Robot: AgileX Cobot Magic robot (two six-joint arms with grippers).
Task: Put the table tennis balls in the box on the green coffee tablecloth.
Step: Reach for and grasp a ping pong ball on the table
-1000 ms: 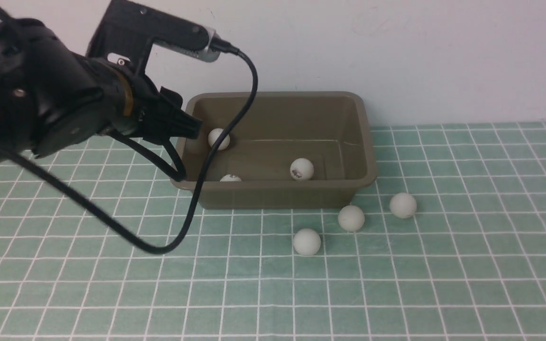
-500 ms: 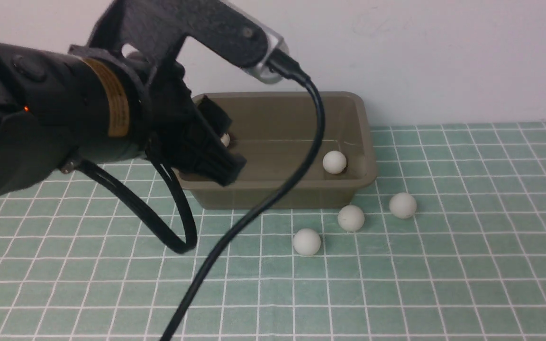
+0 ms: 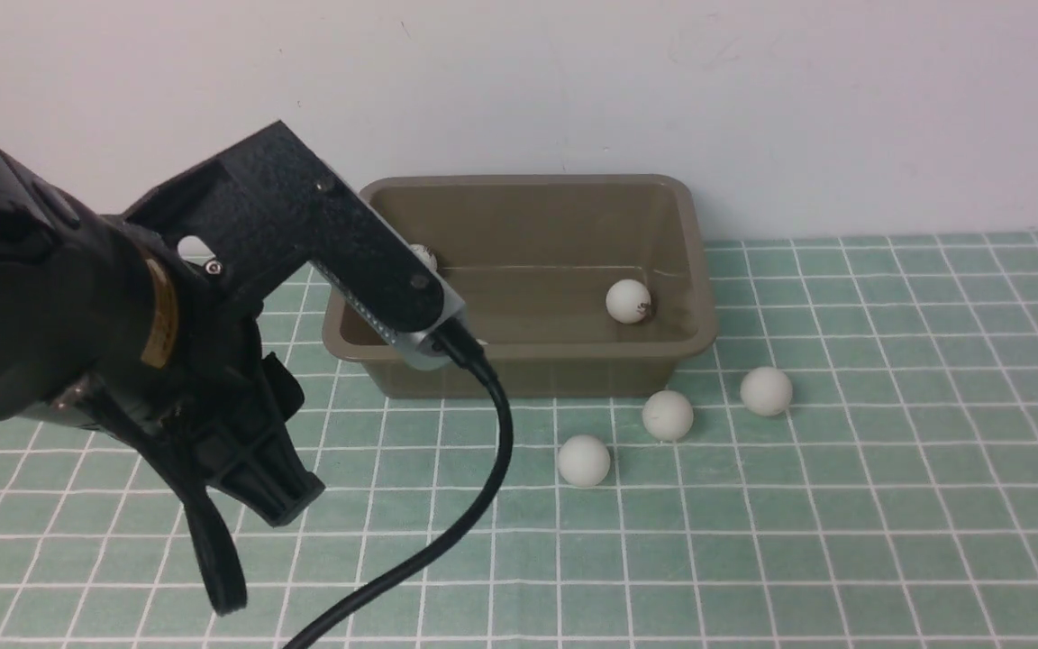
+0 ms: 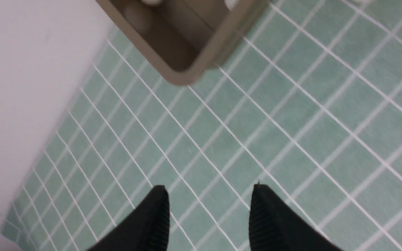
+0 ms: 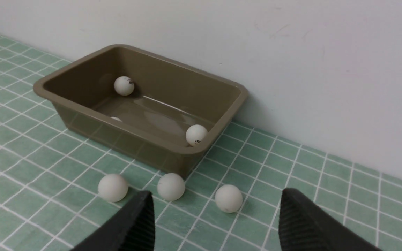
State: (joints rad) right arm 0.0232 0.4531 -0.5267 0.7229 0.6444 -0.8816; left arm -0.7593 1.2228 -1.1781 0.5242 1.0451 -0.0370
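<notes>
1. The left gripper point(image 4: 208, 214) has pulled away from the box point(image 3: 704, 297). A second ago it was over the box's left end; now it hangs over bare cloth point(image 3: 843, 541) at the near left. Its jaws have drawn in to a narrow gap with only cloth showing between them, so it holds nothing.
2. This looks like a drop-off just finished. The far-left ball point(image 5: 124, 85), which sat right at the gripper's tip a second ago, lies in the box's far left corner.
3. The rolling ball point(image 3: 627, 300) has travelled from the middle of the box floor to the right end, where it sits close to the end wall. A third ball point(image 5: 115, 119) only peeks over the near wall, towards the left.
4. Three balls remain on the cloth and have not moved. The middle loose ball point(image 3: 668, 415) is just beside the box's near wall. The left loose ball point(image 3: 583, 461) lies nearer to the robot, and the right loose ball point(image 3: 766, 390) sits off the box's near right corner.
5. With three balls in and three out, the task seems about half done.
6. The right gripper point(image 5: 216, 212) hangs with its jaws wide apart and empty. The loose balls lie between it and the box, so they seem the easier reach for that arm.
7. The far-left ball and the rolling ball carry small dark printed marks, too small to read. A gold band point(image 3: 156, 315) circles the left arm's wrist, and no lettering on it is legible.
</notes>
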